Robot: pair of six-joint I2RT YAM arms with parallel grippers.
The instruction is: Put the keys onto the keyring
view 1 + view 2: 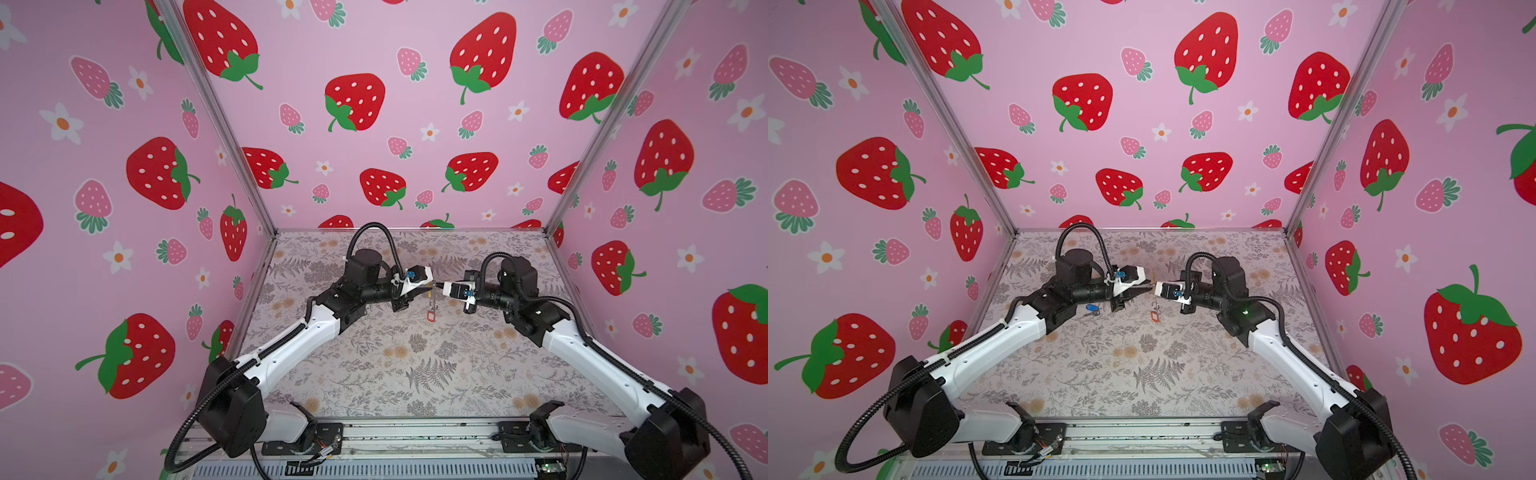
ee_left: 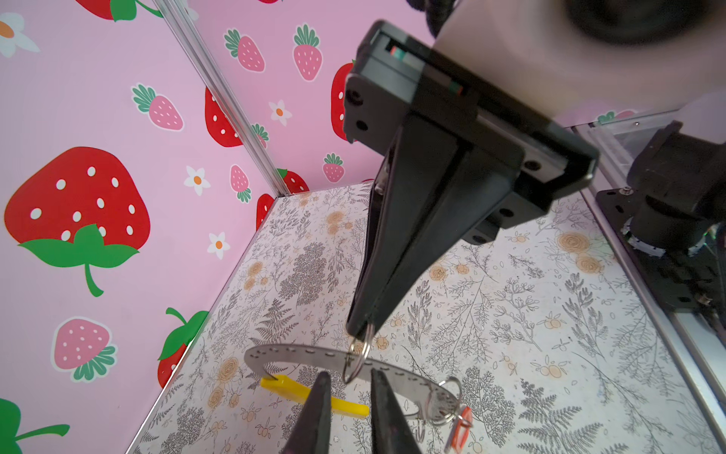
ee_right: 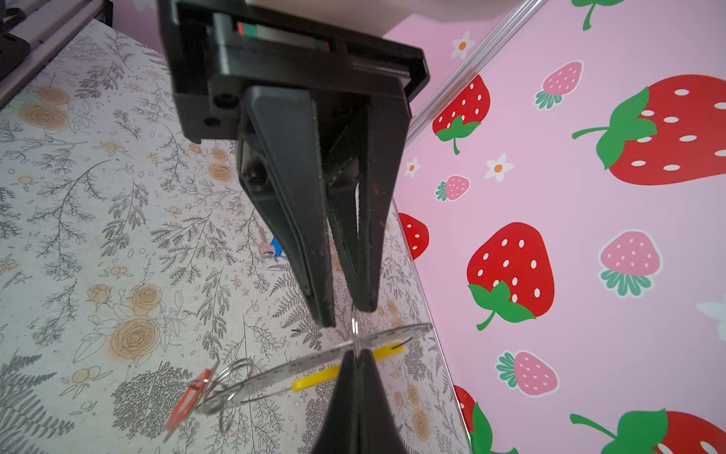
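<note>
The keyring [image 2: 298, 351], a thin grey hoop with a yellow segment [image 2: 345, 405], hangs in the air between both grippers and shows edge-on in a top view [image 1: 429, 293]. My right gripper [image 3: 355, 353] is shut on a small split ring [image 2: 357, 357] threaded round the hoop. My left gripper [image 2: 349, 377] faces it with its fingers slightly apart, and the ring's end lies in the gap. The red-tagged key [image 2: 459, 428] dangles from the hoop [image 3: 298, 363] by its own rings and shows in both top views [image 1: 431, 316] [image 1: 1154, 316]. The blue-tagged key [image 1: 1092, 308] lies on the table under the left arm.
The floral table [image 1: 415, 374] is enclosed by pink strawberry walls with metal posts [image 1: 249, 166] at the back corners. Both arm bases sit on a rail [image 1: 395, 436] along the front edge. The left forearm [image 1: 291, 349] hides the blue-tagged key in one top view.
</note>
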